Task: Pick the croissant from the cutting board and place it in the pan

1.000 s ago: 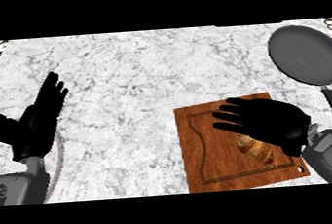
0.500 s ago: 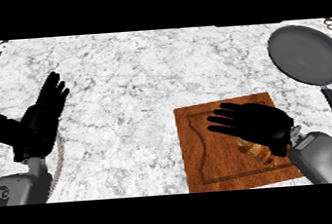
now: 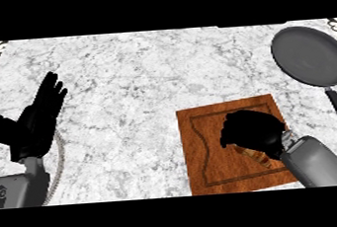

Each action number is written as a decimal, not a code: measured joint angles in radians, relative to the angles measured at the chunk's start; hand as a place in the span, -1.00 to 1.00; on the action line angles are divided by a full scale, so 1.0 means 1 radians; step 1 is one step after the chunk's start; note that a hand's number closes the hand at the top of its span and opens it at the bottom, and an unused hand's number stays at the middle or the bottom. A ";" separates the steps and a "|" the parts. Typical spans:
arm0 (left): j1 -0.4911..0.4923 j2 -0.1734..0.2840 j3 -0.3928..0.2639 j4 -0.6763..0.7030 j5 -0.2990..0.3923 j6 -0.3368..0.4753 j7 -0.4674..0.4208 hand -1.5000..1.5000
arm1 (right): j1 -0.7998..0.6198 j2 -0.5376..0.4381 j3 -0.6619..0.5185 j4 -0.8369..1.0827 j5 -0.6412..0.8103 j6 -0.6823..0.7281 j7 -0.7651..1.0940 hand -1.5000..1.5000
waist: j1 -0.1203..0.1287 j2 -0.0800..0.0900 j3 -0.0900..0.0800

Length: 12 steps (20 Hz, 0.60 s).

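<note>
Wooden cutting board (image 3: 203, 152) lies on the marble worktop (image 3: 147, 77), and I see my right hand (image 3: 253, 129) curled down around the croissant (image 3: 258, 156) on it. My left hand (image 3: 33, 122) rests open at the left edge, fingers up. I see the grey pan (image 3: 310, 56) well apart, at the upper right.

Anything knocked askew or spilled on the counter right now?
Nothing stands out. The board lies flat, the croissant sits on it under the right hand, the pan is upright and empty, and the left hand rests open at the left.
</note>
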 measured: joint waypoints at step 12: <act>-0.003 -0.014 0.025 -0.023 -0.017 -0.018 0.028 0.00 | -0.003 0.056 -0.065 0.069 0.001 -0.077 -0.105 1.00 | -0.001 -0.003 -0.002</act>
